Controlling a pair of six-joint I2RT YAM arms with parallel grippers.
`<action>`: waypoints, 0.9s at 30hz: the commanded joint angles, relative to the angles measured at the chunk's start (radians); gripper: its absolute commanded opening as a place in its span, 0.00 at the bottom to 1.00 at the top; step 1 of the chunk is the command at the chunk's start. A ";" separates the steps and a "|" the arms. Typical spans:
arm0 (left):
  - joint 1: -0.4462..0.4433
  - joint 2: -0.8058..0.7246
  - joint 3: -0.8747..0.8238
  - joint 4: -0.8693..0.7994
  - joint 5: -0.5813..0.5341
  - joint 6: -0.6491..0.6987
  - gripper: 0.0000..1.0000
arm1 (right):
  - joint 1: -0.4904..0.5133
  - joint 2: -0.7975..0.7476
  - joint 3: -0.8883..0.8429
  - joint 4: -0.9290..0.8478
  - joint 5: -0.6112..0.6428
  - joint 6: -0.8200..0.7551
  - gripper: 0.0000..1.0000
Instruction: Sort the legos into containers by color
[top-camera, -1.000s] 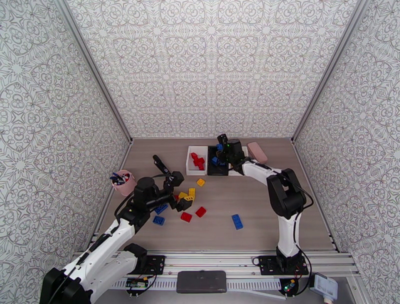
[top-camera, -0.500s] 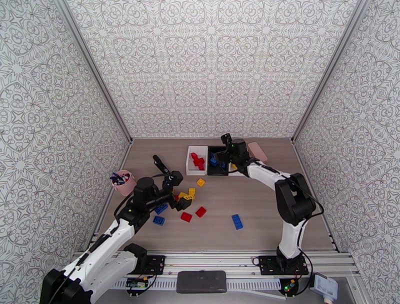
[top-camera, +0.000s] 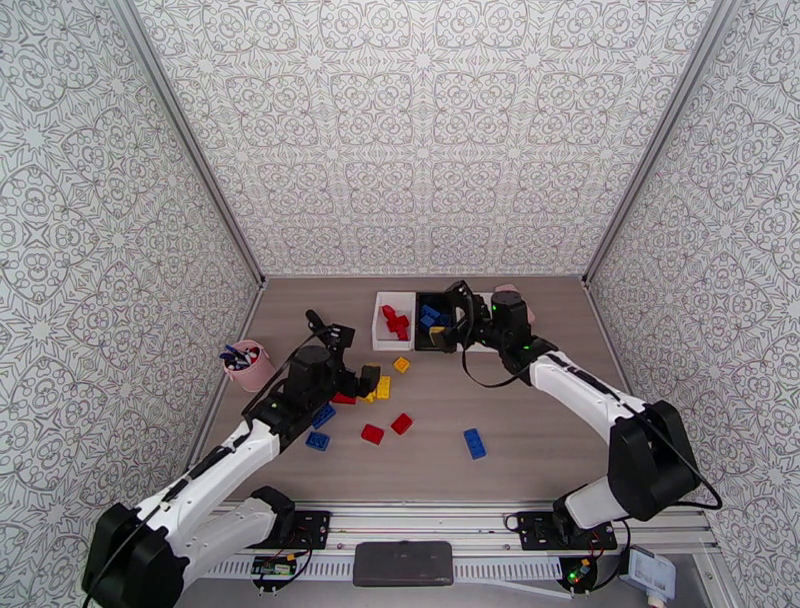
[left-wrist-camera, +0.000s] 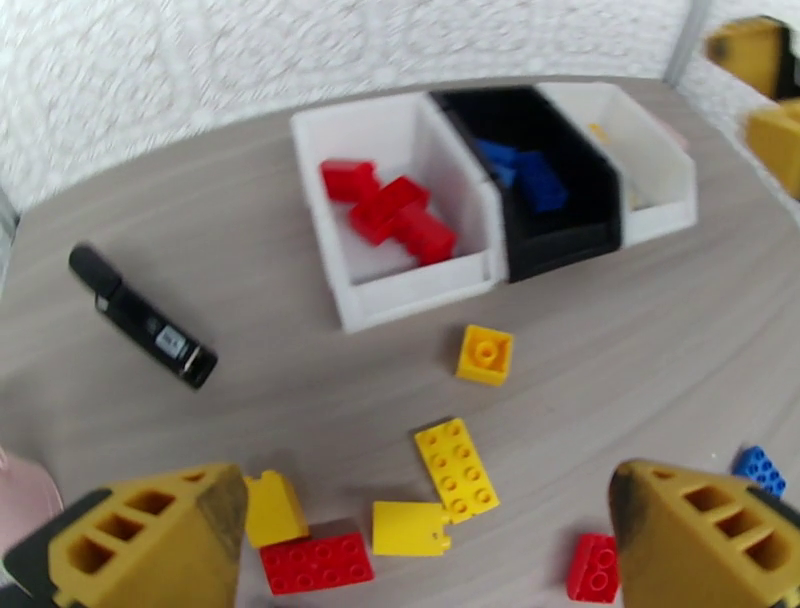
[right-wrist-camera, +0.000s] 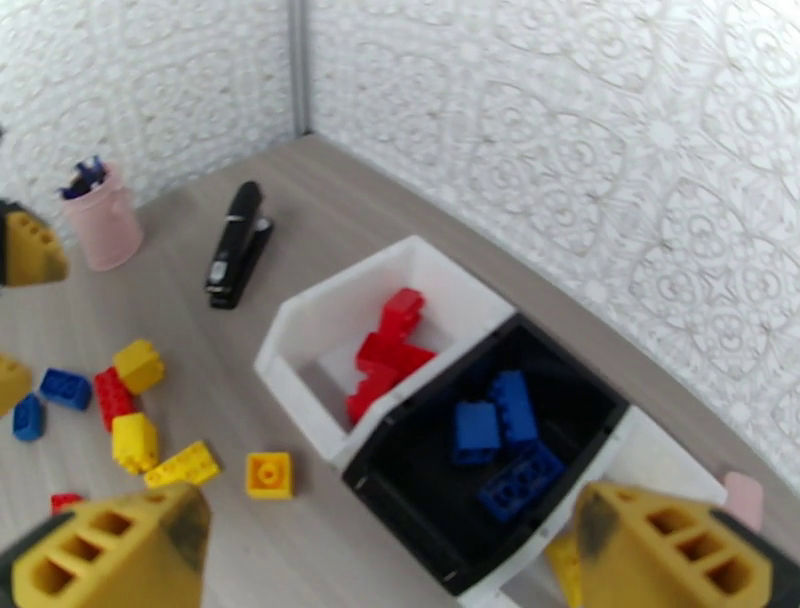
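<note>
Retreating from black tray (right-wrist-camera: 412, 496), right gripper (right-wrist-camera: 390, 545) jaws now open; left gripper (left-wrist-camera: 425, 525) open.

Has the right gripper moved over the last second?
Yes. The right gripper has pulled back rightward from over the black tray and now stands open by the tray's right edge.

No text can be read; the small label (left-wrist-camera: 170, 343) on the black bar (left-wrist-camera: 135, 312) is too blurred
</note>
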 joint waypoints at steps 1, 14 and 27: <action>0.053 0.068 0.075 -0.097 -0.012 -0.095 1.00 | 0.029 -0.050 -0.017 -0.103 -0.128 -0.104 1.00; 0.116 0.447 0.304 -0.371 -0.058 -0.174 0.93 | 0.149 -0.015 0.085 -0.260 -0.096 -0.239 0.99; 0.150 0.645 0.366 -0.420 -0.042 -0.183 0.82 | 0.154 0.014 0.112 -0.304 -0.069 -0.241 0.99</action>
